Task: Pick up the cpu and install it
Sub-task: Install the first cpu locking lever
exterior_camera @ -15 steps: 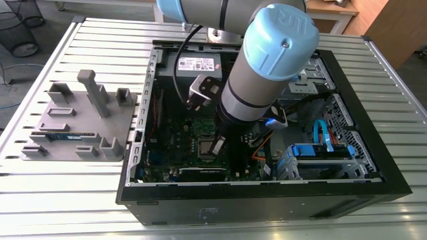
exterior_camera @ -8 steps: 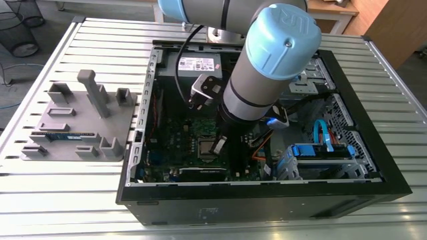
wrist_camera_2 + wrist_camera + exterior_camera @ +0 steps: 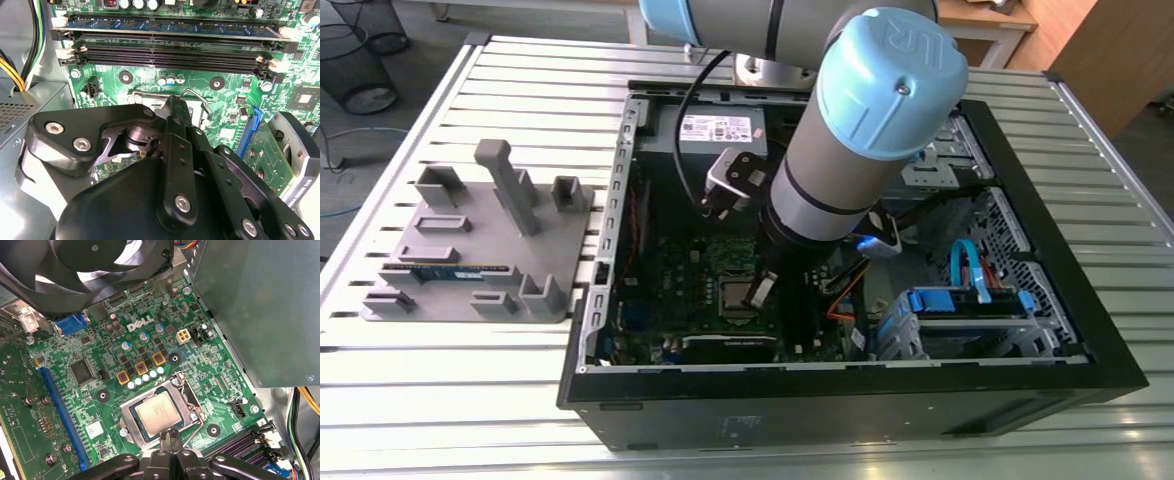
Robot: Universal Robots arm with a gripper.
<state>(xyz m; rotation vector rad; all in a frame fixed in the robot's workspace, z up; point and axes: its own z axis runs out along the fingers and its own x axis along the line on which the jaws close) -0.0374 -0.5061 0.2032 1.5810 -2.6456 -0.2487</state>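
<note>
Right up close, the gripper is holding its jaws shut on nothing, tips by the cpu's edge. That cpu is lying flat in the socket mid-board, fan sitting beyond.

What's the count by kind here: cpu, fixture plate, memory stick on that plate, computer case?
cpu: 1
fixture plate: 1
memory stick on that plate: 1
computer case: 1
Total: 4
</note>
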